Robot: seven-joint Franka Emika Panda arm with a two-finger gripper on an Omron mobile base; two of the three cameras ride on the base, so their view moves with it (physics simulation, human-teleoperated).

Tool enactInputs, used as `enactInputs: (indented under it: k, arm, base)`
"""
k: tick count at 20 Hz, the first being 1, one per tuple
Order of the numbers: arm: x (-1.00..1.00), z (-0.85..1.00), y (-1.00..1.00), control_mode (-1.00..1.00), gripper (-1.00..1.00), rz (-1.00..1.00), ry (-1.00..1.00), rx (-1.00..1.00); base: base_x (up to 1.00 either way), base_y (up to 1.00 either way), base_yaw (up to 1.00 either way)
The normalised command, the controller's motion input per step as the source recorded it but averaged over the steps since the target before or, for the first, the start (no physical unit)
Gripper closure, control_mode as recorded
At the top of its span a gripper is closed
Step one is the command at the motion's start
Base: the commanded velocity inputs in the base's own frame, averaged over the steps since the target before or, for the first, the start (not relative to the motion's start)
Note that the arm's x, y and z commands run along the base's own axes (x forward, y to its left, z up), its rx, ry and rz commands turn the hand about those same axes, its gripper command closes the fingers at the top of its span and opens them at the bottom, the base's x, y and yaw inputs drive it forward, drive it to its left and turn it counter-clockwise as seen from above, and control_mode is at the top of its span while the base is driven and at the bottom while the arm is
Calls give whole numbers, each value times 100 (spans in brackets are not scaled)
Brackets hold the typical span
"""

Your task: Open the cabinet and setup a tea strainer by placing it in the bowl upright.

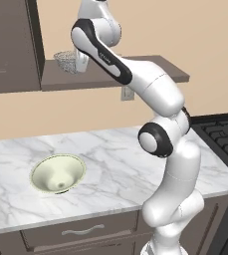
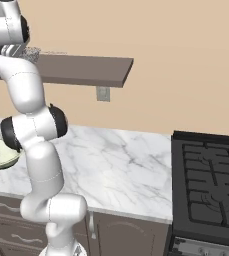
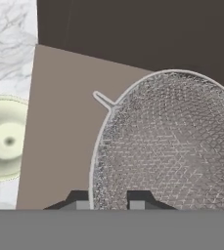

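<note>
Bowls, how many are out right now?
1. The bowl sits on the marble counter, below the shelf. Closed cabinets could hide others.

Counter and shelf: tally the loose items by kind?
Tea strainer: 1, on the shelf, gripper open at its rim
Bowl: 1, on the counter
Total: 2

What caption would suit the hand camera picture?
Gripper open at the tea strainer rim on a brown shelf, bowl waiting below.
</note>
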Motion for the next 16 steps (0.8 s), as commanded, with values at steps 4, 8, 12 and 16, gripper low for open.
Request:
enactInputs:
  k: [4,8,12,16]
  arm:
    - [0,0,2,-100,100,2,0,0]
    - [0,0,0,-100,100,0,-1,0]
    - [-38,24,0,-100,100,-3,-14,-2]
    - [-95,34,-8,-100,100,-10,-23,0]
  base:
    - [0,0,0]
    - [0,0,0]
    - [0,0,0]
    - [0,0,0]
